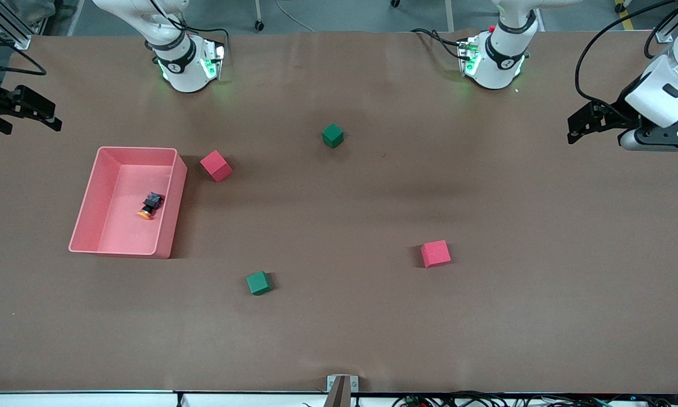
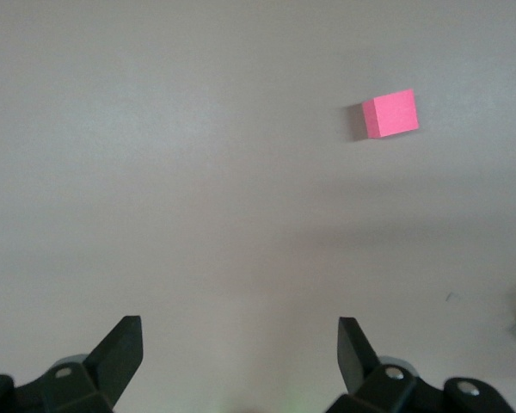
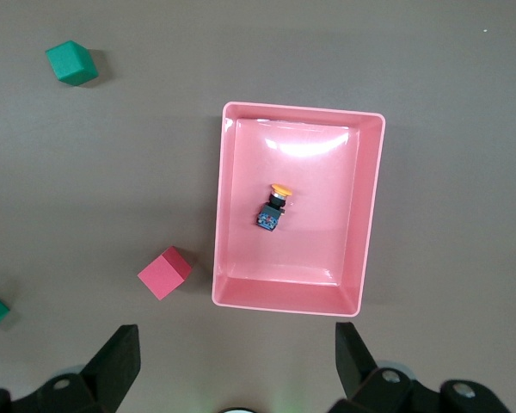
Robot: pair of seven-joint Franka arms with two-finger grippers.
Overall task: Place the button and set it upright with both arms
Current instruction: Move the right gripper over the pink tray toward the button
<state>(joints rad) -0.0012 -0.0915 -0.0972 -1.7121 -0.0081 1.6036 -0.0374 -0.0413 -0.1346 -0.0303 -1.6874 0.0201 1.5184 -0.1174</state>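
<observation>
The button (image 1: 151,204) lies on its side on the floor of a pink bin (image 1: 138,149), its orange cap toward the front camera and its dark body away from it. The right wrist view shows the button (image 3: 273,211) inside the bin (image 3: 303,109). My right gripper (image 1: 30,125) hangs open and empty, high over the table's edge at the right arm's end, apart from the bin; its fingers (image 3: 120,353) frame bare table. My left gripper (image 1: 571,130) hangs open and empty over the left arm's end, with its fingers (image 2: 125,344) spread wide.
Loose cubes lie on the brown table: a red one (image 1: 216,165) beside the bin, a green one (image 1: 332,135) mid-table, another red one (image 1: 435,254) and another green one (image 1: 258,282) nearer the front camera. The left wrist view shows a red cube (image 2: 390,114).
</observation>
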